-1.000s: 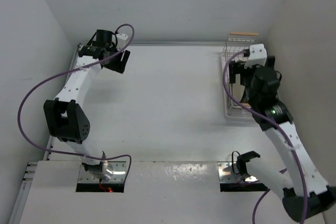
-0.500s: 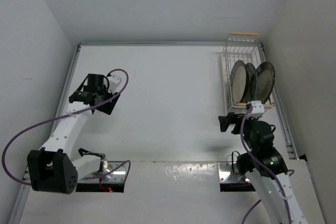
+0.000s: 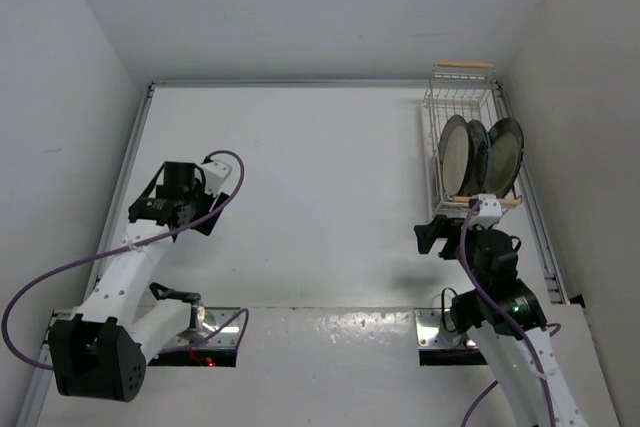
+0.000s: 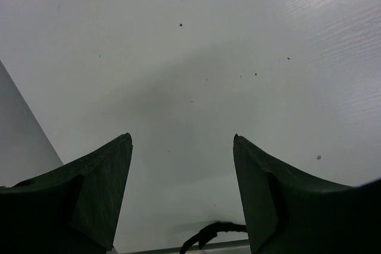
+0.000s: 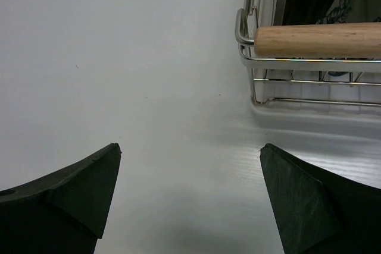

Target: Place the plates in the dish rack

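3 plates (image 3: 477, 155) stand on edge, side by side, in the near half of the dish rack (image 3: 460, 99), at the far-right of the table (image 3: 320, 167). Leftmost plate: cream face, dark rim. Middle plate: darker. Rack: white wire, wooden handle (image 5: 315, 40) at near end. Left gripper (image 4: 181, 138), right gripper (image 5: 190, 147): jaws spread, holding nothing.

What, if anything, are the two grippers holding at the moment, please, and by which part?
Nothing: both the left gripper and right gripper are open and empty.
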Available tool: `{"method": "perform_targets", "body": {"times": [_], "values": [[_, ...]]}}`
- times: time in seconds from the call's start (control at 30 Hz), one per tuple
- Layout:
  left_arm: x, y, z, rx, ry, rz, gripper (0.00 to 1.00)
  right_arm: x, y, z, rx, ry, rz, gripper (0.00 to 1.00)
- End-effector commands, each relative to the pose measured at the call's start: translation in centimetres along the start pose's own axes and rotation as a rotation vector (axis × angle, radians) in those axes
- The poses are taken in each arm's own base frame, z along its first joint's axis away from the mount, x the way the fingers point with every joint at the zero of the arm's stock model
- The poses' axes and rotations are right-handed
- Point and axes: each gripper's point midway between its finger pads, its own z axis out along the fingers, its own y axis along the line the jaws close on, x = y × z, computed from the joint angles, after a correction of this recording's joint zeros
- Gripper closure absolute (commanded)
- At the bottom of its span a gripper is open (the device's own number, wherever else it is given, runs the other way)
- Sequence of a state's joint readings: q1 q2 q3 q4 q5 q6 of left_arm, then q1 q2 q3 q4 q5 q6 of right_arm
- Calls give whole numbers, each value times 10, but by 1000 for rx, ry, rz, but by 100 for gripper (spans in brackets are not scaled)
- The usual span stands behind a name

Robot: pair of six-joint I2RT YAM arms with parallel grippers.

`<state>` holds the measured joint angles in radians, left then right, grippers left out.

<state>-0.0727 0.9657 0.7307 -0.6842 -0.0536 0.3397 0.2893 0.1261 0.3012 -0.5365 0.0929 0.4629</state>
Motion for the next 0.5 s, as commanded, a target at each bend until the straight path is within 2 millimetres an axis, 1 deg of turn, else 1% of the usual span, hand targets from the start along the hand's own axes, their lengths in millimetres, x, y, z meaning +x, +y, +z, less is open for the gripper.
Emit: {"method": "perform_targets", "body": {"times": [0.0, 0.2, 0.47], "values": [[-10, 1, -1, -6, -54, 13, 27, -7, 3, -1, -5, -19, 18, 1], [-12, 1, -1, -10, -62, 13, 27, -10, 0, -3, 11, -32, 19, 1], [-15, 1, -4, -5, -86, 25, 27, -8, -3, -3, 28, -22, 25, 1]]}}
